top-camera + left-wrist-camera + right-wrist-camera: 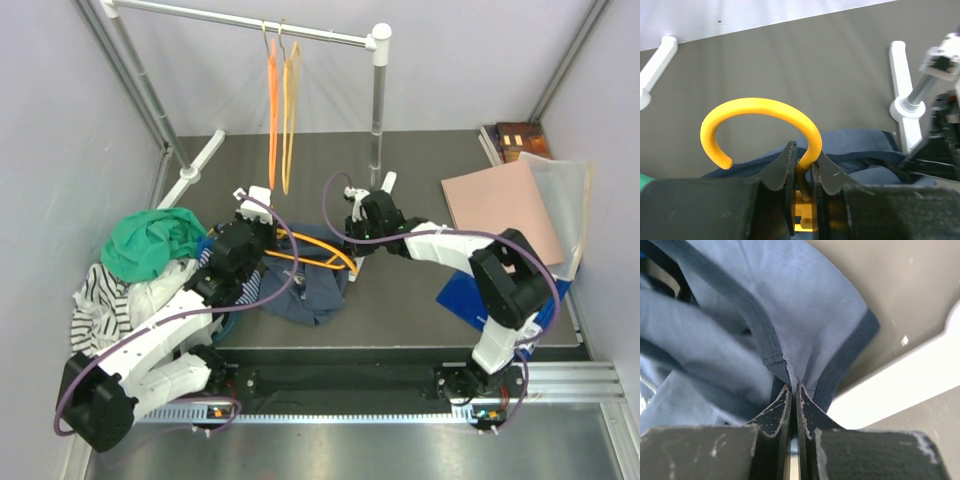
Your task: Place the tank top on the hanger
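Observation:
The yellow-orange hanger (312,250) is held up over the dark navy tank top (305,292), which is heaped on the table between the two arms. My left gripper (268,238) is shut on the hanger's neck, just below the curved hook (760,106). In the left wrist view the neck sits pinched between the fingers of the left gripper (803,161), with the tank top (862,146) behind it. My right gripper (354,252) is at the hanger's right end. In the right wrist view the right gripper (793,391) is shut on a hemmed fold of the tank top (805,305).
A clothes rack (378,100) stands at the back with two orange hangers (281,110) on its rail; its white foot (900,382) lies right beside my right gripper. A green garment (150,242) and striped cloth (100,300) lie at the left. A pink folder (500,205) lies at the right.

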Motion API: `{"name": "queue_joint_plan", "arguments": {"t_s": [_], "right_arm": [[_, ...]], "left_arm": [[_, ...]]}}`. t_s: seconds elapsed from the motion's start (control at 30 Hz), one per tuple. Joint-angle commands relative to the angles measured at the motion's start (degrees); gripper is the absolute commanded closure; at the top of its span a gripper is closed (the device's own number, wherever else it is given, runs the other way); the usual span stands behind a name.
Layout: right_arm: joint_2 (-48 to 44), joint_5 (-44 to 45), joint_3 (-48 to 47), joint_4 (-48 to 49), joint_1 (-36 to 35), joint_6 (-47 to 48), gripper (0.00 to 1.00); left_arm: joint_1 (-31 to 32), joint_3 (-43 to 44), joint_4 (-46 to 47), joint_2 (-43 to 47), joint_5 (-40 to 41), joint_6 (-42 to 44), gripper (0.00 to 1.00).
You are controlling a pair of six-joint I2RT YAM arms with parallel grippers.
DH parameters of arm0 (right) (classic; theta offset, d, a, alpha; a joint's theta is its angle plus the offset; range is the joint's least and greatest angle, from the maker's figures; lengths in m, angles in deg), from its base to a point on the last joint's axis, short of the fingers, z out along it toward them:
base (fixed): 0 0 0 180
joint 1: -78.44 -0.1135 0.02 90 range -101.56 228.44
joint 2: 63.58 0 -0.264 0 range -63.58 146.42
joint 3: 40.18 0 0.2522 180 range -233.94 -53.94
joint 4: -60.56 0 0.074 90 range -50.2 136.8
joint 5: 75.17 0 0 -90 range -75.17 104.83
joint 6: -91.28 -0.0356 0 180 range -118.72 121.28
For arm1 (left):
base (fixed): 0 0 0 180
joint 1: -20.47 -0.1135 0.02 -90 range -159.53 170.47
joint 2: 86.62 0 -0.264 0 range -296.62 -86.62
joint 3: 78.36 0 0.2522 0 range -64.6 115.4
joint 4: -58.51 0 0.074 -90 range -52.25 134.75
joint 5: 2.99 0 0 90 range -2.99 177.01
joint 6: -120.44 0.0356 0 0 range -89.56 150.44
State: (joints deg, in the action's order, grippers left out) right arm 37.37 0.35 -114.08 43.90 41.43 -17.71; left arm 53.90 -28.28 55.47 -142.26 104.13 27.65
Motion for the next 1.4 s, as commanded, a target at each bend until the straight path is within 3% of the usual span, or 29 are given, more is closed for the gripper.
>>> {"name": "queue_joint_plan", "arguments": {"t_s": [0.0,0.43,0.87,1.37], "right_arm": [[-8.56,1.03,-2.09,-5.97,0.63,2.28,1.00],[-18.68,0.33,0.02,-21.00,0.63,4.74,1.00],[-19.73,-0.55,1.96,-22.24,0.45,4.74,1.00],[-21.41,-1.34,-3.05,-22.68,-0.77,3.25,1.00]], "left_arm": [[0.06,0.60,1.85,0.62,7.55,3.56,1.00],[0.32,-0.01,6.68,-1.14,11.26,3.75,1.00],[0.32,-1.51,9.67,-0.96,11.44,2.88,1.00],[0.41,-3.09,9.32,-0.52,9.86,0.15,1.00]]}}
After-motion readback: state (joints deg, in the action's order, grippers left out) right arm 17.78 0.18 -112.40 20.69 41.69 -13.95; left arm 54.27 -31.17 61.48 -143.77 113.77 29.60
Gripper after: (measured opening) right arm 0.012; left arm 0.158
